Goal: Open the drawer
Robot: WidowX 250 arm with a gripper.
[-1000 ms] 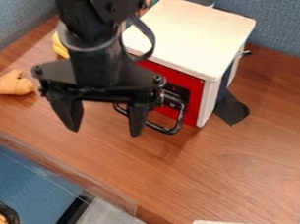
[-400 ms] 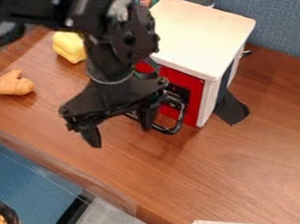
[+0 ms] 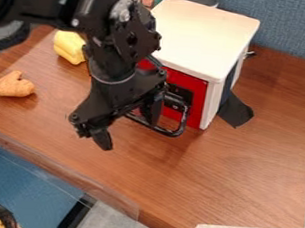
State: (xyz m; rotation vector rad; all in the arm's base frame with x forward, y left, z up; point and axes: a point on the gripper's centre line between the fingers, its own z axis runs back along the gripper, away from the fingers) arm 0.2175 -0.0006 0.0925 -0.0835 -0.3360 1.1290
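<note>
Turning side-on since earlier, gripper [image 3: 128,126] jaws well apart and empty, one finger seemingly inside the handle [image 3: 173,133].

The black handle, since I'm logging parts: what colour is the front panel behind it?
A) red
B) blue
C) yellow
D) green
A: the front panel behind the black handle shows red.

A blue-grey fabric panel [image 3: 290,27] stands behind the brown wood-grain surface [image 3: 245,164]. Blue and grey areas lie beyond its near edge.
</note>
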